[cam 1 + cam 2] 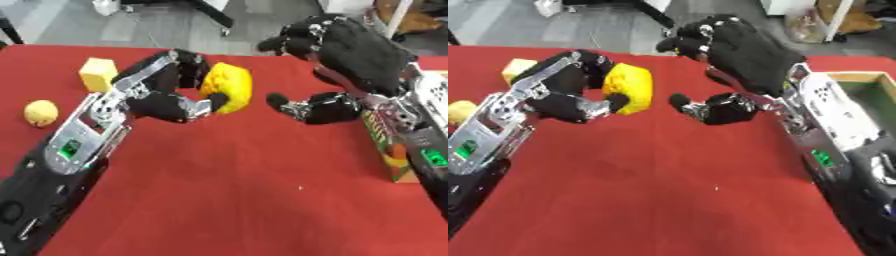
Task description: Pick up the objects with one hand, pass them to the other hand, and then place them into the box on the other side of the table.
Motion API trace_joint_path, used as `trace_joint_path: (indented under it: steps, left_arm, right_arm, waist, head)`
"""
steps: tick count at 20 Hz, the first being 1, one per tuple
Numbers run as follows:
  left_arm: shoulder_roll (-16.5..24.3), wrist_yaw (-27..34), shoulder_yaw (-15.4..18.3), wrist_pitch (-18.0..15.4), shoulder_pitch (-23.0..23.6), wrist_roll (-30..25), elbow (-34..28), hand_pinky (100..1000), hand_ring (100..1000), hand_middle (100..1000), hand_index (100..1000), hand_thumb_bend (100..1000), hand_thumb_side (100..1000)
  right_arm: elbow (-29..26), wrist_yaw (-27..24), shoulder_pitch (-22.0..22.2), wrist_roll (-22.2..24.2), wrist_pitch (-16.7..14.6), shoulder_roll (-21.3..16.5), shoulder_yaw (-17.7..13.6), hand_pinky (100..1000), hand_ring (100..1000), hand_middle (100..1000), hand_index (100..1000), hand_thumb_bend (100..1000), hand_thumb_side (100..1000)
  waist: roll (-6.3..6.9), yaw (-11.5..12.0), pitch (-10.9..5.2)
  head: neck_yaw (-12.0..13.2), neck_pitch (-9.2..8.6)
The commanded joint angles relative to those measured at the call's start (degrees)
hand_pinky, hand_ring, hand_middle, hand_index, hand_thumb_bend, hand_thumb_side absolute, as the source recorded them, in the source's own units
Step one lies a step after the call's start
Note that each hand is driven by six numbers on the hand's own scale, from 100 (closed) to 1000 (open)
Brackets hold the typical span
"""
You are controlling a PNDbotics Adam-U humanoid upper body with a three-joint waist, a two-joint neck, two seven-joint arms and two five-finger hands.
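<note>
**Holding the yellow block up between your two hands**

Gripping with your left hand [171, 95], you have its fingers and thumb curled round the yellow block [229, 86], which sits at the hand's right side, lifted above the red table [236, 200]. The block's long axis runs roughly up and down in the view, leaning a little, with its broad rough face turned toward you.

Your right hand [732, 65] hangs just to the right of the block, apart from it. Its fingers arch over from above and its thumb [697, 107] reaches in low toward the block, so the hand is spread wide and has nothing in it. Nothing lies between the block and this hand.

Behind and to the left of your left hand, a pale yellow cube [98, 74] stands on the cloth. Further left, beside your left forearm, lies a small yellow round thing [40, 113]. Neither touches the arm.

Beyond your right wrist, at the table's right edge, you can see the box [868, 80], its tan rim and green inside showing in the right eye view. A printed side panel [389, 150] of it shows below the right forearm in the left eye view.
</note>
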Motion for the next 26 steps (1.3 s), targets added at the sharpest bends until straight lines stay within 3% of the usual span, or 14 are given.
trace_joint_path:
  steps: [1,10,26]
  left_arm:
    - [0.36,1.23,-0.26,0.38,-1.41,-0.11,-1.41,634,518,421,490,309,100]
    - [0.36,4.13,-0.72,0.53,-1.33,-1.67,-1.56,652,528,431,499,237,100]
    - [0.2,6.58,-0.41,0.43,-1.25,-2.26,-1.56,658,532,434,503,198,100]
  right_arm:
    - [0.68,0.39,-0.9,-2.02,0.21,0.11,0.09,634,609,581,832,332,329]
    - [3.68,-4.91,-0.78,-6.32,-0.93,0.56,1.21,631,604,575,820,336,307]
    - [5.92,-16.94,-0.37,-0.64,-3.24,0.18,1.96,643,612,581,807,295,242]
  waist:
    - [-0.05,0.12,-1.7]
    - [0.04,0.55,-1.45]
    - [0.13,0.38,-1.41]
  head:
    - [0.1,0.32]
    - [0.19,0.36]
    - [0.4,0.67]
